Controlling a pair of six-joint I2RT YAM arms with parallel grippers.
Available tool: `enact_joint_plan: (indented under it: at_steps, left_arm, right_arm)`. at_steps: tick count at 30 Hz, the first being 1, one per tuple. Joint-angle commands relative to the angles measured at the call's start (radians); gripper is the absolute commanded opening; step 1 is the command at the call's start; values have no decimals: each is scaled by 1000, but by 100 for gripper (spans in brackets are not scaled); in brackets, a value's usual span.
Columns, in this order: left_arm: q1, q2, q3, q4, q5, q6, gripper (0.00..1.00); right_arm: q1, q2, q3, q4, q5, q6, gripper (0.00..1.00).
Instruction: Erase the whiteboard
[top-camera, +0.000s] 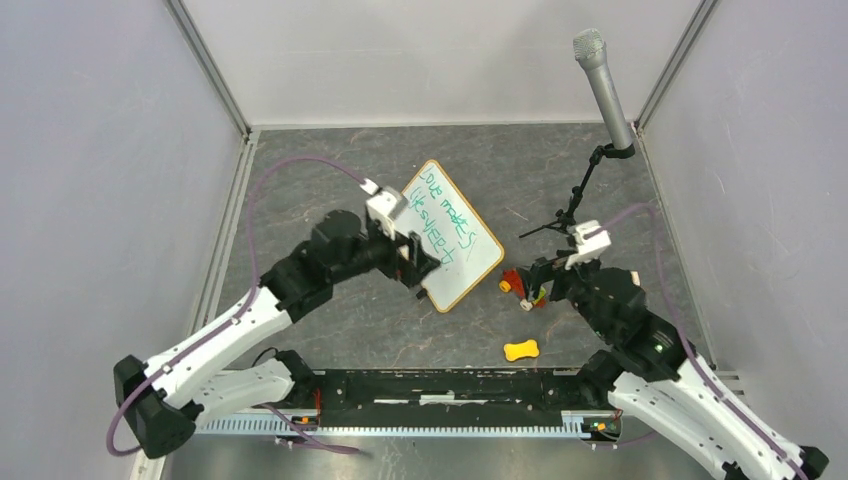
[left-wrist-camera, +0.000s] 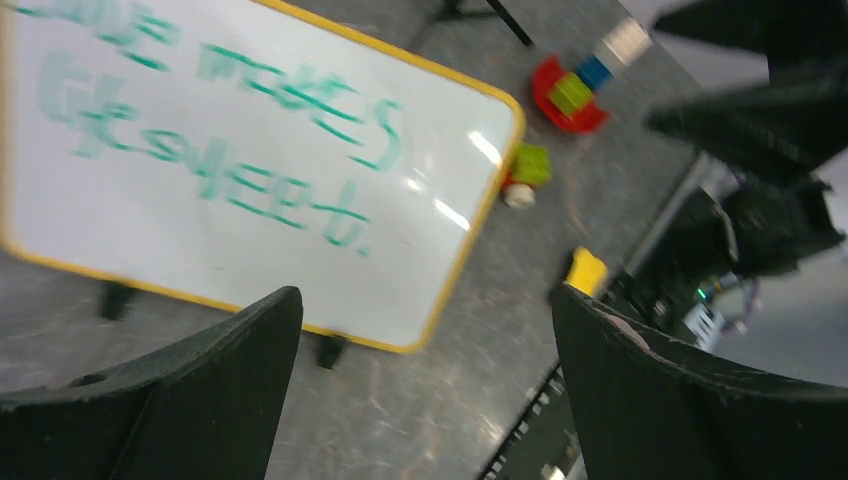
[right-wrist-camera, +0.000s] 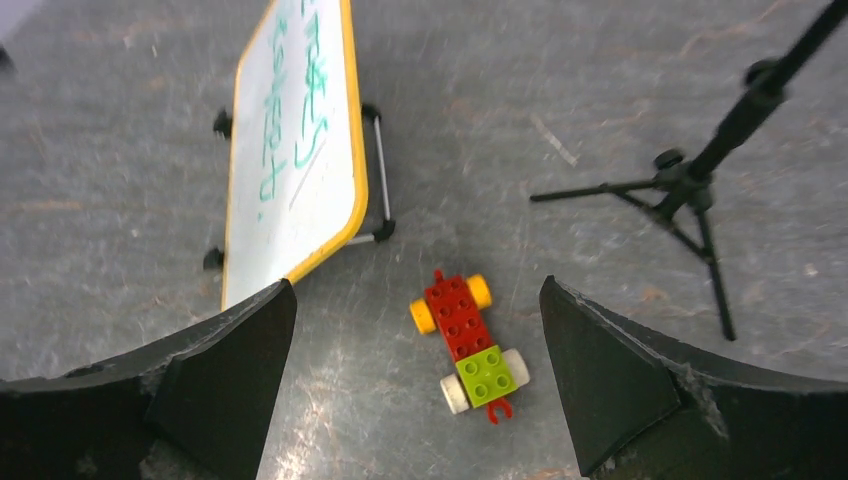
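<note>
The whiteboard (top-camera: 452, 235) stands mid-surface (top-camera: 330, 190) on wire feet (right-wrist-camera: 381, 230), green writing (left-wrist-camera: 250, 170) unerased. It looks light, stiff and apt to skid, so brace its frame (left-wrist-camera: 470, 250). Both the left end effector (left-wrist-camera: 426, 291) and the right end effector (right-wrist-camera: 416, 284) are released, empty.

The grey table (top-camera: 330, 330) carries the whiteboard (top-camera: 455, 240) on wire feet, a toy brick car (top-camera: 520, 288), a yellow block (top-camera: 521, 350) and a microphone stand (top-camera: 575, 205).

White-and-black arms (top-camera: 230, 330), looping purple cables (top-camera: 300, 160), black wedge-shaped end effector fingers (right-wrist-camera: 220, 380), perhaps rubbery
</note>
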Motion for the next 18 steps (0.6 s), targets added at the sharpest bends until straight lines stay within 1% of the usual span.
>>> enact_joint_plan:
  at_steps: [1, 3, 6, 9, 13, 18]
  left_arm:
    - [-201, 61, -72, 67, -61, -96, 100]
    - [-315, 121, -84, 101, -127, -106, 100]
    - [-472, 247, -48, 130, -240, -88, 100]
    - [-571, 386, 14, 153, -284, -50, 100]
    - [-607, 596, 151, 138, -276, -15, 100]
    - [-622, 791, 314, 94, -247, 33, 100]
  right_arm:
    - [6, -108, 67, -77, 107, -23, 98]
    - [5, -156, 68, -82, 129, -24, 98]
    - [5, -224, 66, -91, 175, -16, 98]
    - [5, -286, 46, -87, 203, -14, 98]
    - [5, -373, 30, -85, 233, 0, 98]
    - [5, -481, 20, -88, 284, 17, 98]
